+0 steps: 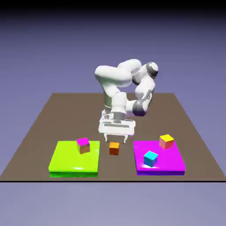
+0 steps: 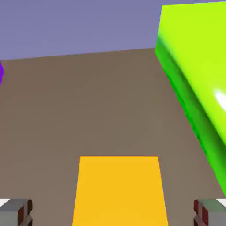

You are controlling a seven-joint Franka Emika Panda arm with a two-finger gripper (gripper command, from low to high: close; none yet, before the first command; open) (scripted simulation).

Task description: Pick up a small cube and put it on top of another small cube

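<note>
Small all-orange cube [image 1: 114, 148]: sitting on the brown surface [image 1: 39, 128], on bare ground between the lime-green square mat [image 1: 66, 165] and the magenta square mat [image 1: 170, 165], touching neither. Not yet lifted.

White two-finger gripper [image 1: 116, 140]: hovering directly above the orange cube, jaws spread wide and holding nothing; in the hand view, grey fingertips [image 2: 15, 212] showing at either side of the orange cube [image 2: 119, 190], with clear gaps between pads and cube faces.

Small cube with magenta top and tan-brown sides [image 1: 83, 145]: resting on the green mat, near its far edge, beside the orange cube and apart from it; top face bare.

Small cyan cube [image 1: 150, 158] and small yellow-topped cube with orange-pink sides [image 1: 166, 141]: lying on the magenta mat, on the far side of the orange cube from the target.

Progress, judging by layout: approach and alignment looking nearly finished; descending, closing, lifting, carrying over to the green mat and placing all remaining.
</note>
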